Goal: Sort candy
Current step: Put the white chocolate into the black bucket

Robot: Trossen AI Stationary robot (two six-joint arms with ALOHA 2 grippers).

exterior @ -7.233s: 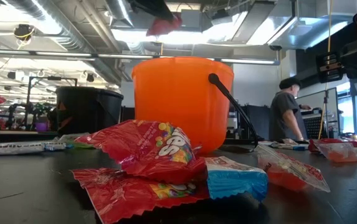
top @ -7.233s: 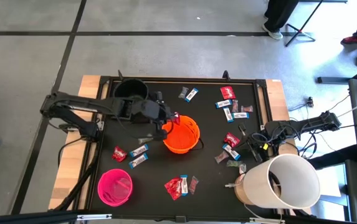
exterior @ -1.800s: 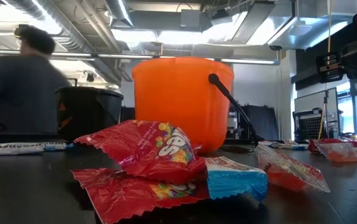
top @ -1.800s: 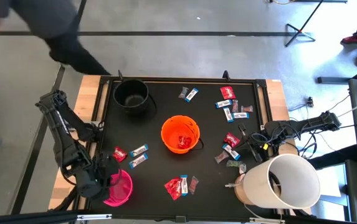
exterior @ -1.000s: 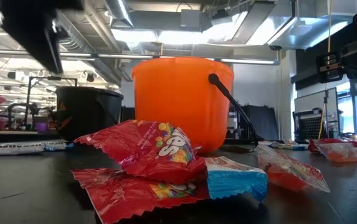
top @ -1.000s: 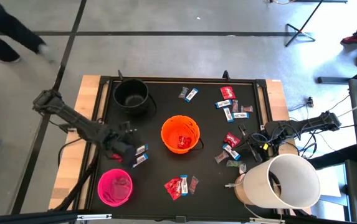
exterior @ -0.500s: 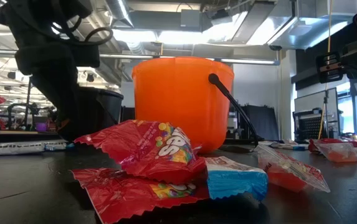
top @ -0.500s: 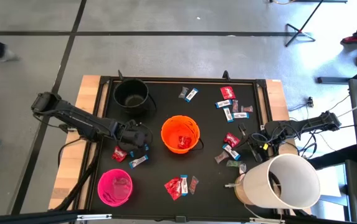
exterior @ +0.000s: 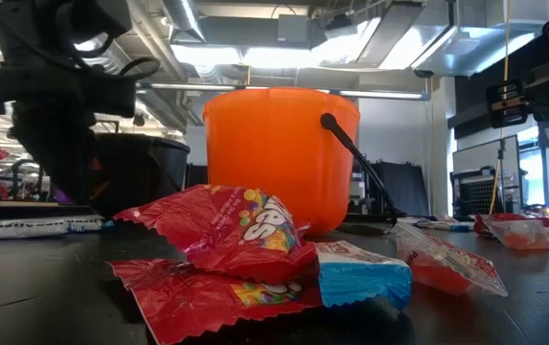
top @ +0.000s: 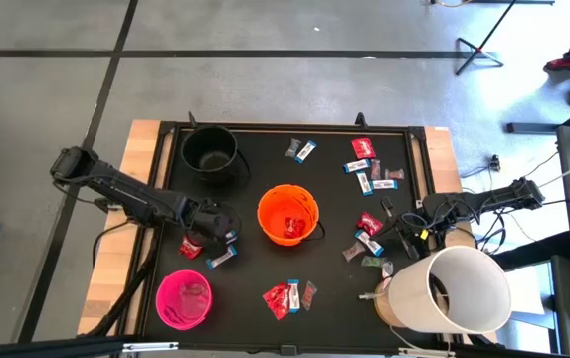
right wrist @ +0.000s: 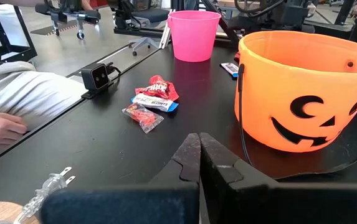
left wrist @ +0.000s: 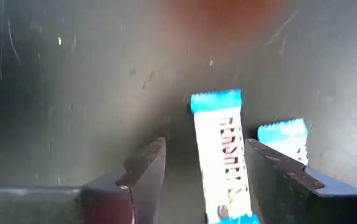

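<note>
Seen from above: a black table [top: 265,194] scattered with wrapped candy [top: 367,169]. Left gripper [top: 219,231] low over the left-middle of the table, fingers [left wrist: 144,171] spread apart around a blue-and-white bar [left wrist: 220,155] lying flat between them, not clamped on it. A second blue-and-white bar [left wrist: 284,137] just beside the first. A red packet [top: 190,246] close by, on the gripper's near-left side. Right gripper [right wrist: 199,154] parked at the right edge of the table, fingers pressed together and holding nothing. Orange bucket [top: 287,214] at the centre with red packets inside. Black bucket [top: 210,152] at the far left. Pink bucket [top: 184,299] at the near left. More candy clustered to the right of the orange bucket, plus a small red and blue pile [top: 287,295] near the front edge.
</note>
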